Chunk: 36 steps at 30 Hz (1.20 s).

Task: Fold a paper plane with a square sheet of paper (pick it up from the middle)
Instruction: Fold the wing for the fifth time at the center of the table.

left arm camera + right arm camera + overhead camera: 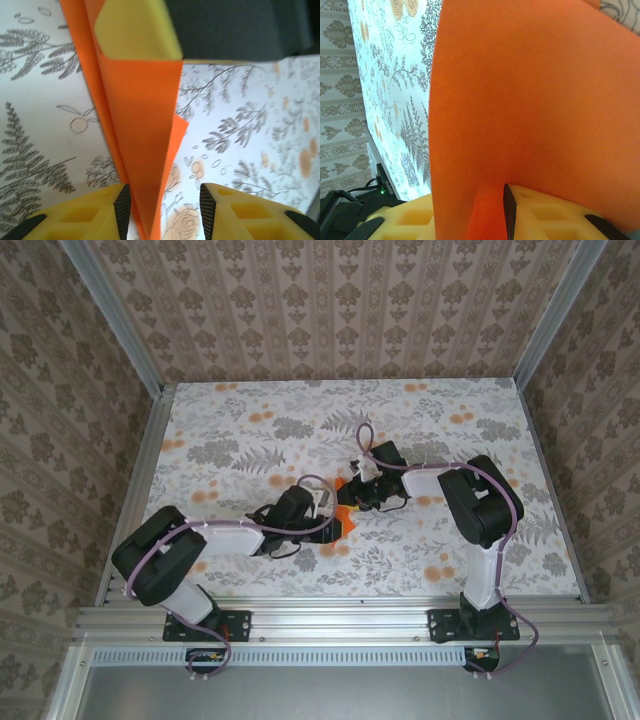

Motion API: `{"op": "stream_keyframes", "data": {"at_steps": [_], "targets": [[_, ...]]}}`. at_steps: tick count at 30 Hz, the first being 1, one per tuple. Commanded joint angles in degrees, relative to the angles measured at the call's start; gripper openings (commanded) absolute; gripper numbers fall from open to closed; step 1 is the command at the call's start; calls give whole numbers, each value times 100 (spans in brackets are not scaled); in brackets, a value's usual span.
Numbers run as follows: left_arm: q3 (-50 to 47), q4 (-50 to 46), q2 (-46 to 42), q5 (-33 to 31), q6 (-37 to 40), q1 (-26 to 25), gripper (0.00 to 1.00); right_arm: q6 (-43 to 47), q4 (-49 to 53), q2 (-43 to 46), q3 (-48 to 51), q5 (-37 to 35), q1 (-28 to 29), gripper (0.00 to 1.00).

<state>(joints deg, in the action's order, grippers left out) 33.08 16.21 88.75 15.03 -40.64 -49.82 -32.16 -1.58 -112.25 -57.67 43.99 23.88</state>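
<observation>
Looking first at the left gripper point(164, 207), I see its two yellow fingers point(85, 217) standing apart, so it is released. One orange paper point(140, 130) runs down between them. It lies against the black pad of one finger, and a clear gap stays before the other pad point(206, 207). The paper is folded into a slim shape with a long crease, and it narrows toward these fingers. At the other end of the paper, in the same wrist view, I count a third yellow finger point(135, 30), which belongs to the other arm and lies flat on the paper.

The right gripper point(487, 210) is partly open around this same paper: the orange surface goes down between its two fingers and one black pad point(508, 210) shows beside it.

From above, both grippers meet near the middle of the table point(250, 440), the left one coming from the left and the right one from the right, and the single paper sits between them. I cannot tell whether the paper touches the table. I count two arms, two grippers and one paper.
</observation>
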Motion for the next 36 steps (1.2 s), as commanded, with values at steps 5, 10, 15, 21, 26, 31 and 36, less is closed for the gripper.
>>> {"op": "stream_keyframes", "data": {"at_steps": [5, 10, 15, 21, 26, 31, 36], "targets": [[381, -639, 309, -565, 493, -218, 44, -42, 281, -294, -3, -461, -22, 32], [584, -671, 492, -796, 472, -280, 40, -51, 325, -315, 1, -479, -18, 32], [740, -874, 555, -1336, 408, -390, 31, -68, 352, -338, -9, -513, -22, 32], [816, -1197, 542, -2007, 364, -545, 19, -146, 391, -316, -51, -519, -24, 33], [907, -1409, 575, -2447, 420, -660, 12, -458, 441, -99, -88, -540, -24, 34], [994, -1476, 661, -2634, 532, -729, 9, -898, 660, 260, -164, -735, -15, 40], [995, -1403, 690, -2650, 760, -786, 9, -1250, 1076, 517, -339, -1020, -3, 45]]}}
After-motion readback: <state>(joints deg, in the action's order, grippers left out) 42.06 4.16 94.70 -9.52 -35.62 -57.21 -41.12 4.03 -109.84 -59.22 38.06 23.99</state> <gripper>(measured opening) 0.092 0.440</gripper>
